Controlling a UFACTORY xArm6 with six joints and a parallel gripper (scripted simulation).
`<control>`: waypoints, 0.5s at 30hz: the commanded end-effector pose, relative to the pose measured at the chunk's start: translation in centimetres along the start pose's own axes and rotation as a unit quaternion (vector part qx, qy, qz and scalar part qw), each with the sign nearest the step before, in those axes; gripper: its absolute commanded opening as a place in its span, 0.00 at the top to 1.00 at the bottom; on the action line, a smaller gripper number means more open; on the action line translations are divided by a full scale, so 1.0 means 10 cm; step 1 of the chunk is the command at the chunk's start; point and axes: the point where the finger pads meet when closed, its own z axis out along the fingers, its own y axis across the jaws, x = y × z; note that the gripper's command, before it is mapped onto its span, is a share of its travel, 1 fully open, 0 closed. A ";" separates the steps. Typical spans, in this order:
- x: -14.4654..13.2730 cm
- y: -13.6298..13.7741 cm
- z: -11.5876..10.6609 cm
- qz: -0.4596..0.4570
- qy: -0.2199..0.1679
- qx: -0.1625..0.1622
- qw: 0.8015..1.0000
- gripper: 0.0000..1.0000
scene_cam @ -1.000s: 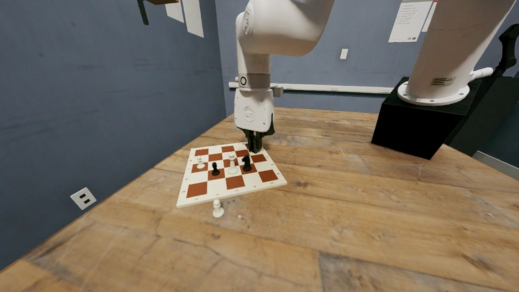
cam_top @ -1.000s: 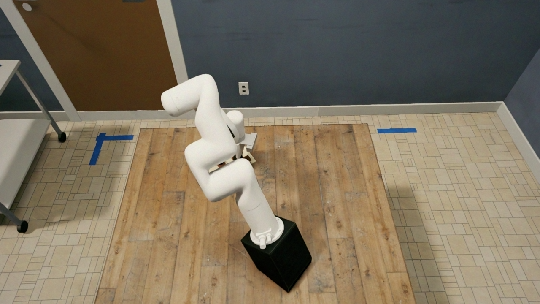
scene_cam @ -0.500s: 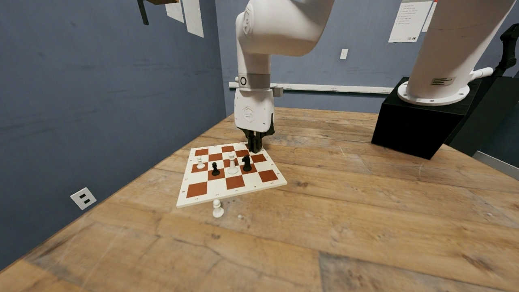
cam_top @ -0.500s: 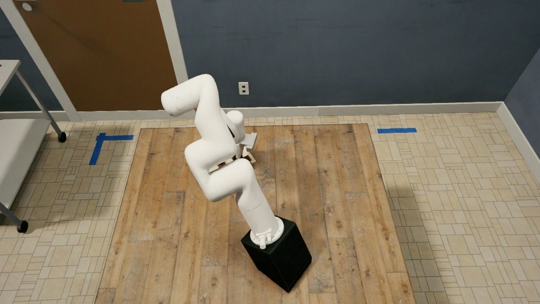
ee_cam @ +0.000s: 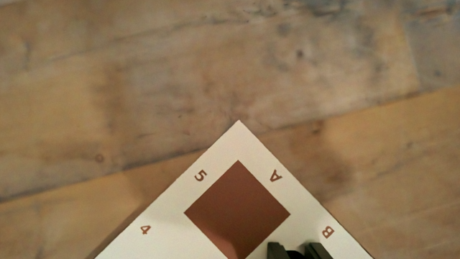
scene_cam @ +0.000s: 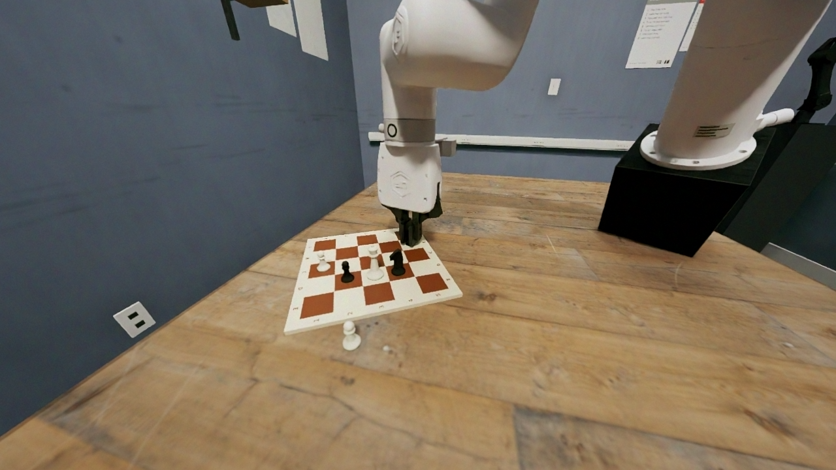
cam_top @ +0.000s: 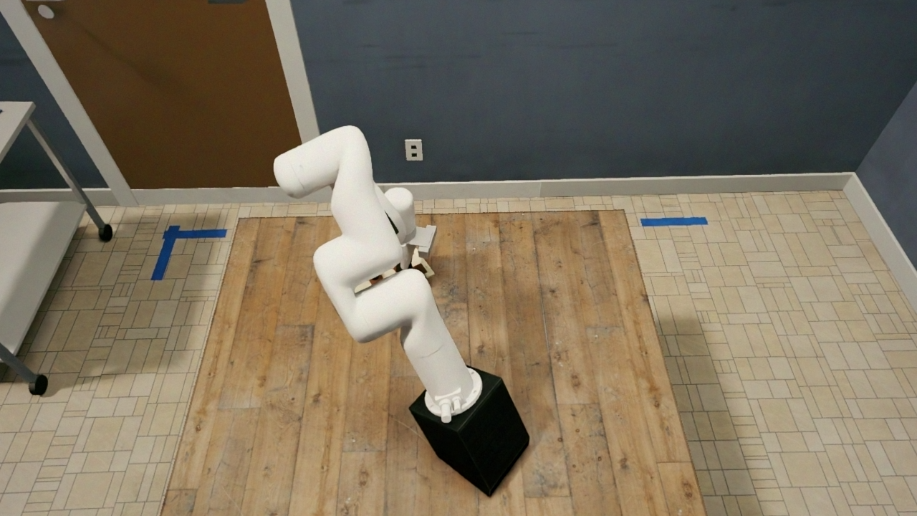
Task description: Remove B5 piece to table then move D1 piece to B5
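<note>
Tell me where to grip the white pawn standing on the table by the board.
Come straight down on the white pawn and pinch the narrow stem under its round head: it stands upright on a wider base, with the board edge close behind.
</note>
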 end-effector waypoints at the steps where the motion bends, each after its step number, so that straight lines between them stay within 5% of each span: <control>1: -0.01 -0.01 -0.01 0.000 -0.001 0.001 1.000 1.00; 8: -0.01 -0.01 -0.01 0.000 -0.001 0.001 1.000 0.93; 15: -0.01 -0.01 -0.01 0.000 -0.001 0.001 1.000 0.72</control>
